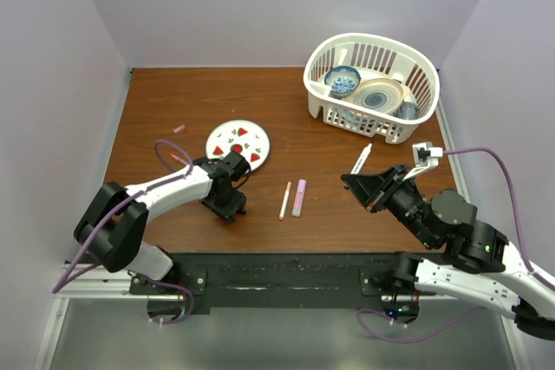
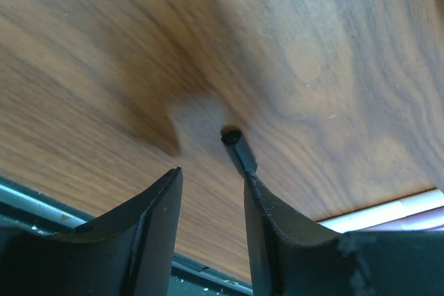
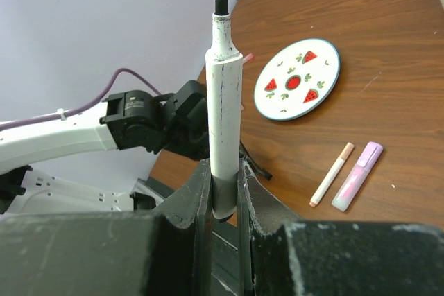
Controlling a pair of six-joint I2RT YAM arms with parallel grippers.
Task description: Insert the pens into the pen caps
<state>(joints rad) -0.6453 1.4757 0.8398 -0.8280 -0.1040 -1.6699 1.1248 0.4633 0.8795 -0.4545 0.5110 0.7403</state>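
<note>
My right gripper (image 1: 357, 181) (image 3: 223, 164) is shut on the white pen (image 1: 362, 160) (image 3: 223, 95), held off the table with its dark tip away from the jaws. A thin pen (image 1: 284, 199) (image 3: 331, 183) and a thicker pale pink pen (image 1: 299, 197) (image 3: 356, 186) lie side by side mid-table. My left gripper (image 1: 229, 205) (image 2: 211, 171) is down at the table, its jaws apart with bare wood between them. A small dark pen cap (image 2: 238, 149) lies just past its right fingertip. A pale pink cap (image 1: 179, 128) and a reddish cap (image 1: 178, 157) lie at the left.
A round white plate with watermelon prints (image 1: 238, 142) (image 3: 297, 79) lies behind the left gripper. A white basket (image 1: 323, 84) holding bowls and dishes stands at the back right. The table's near edge runs in front of the left gripper.
</note>
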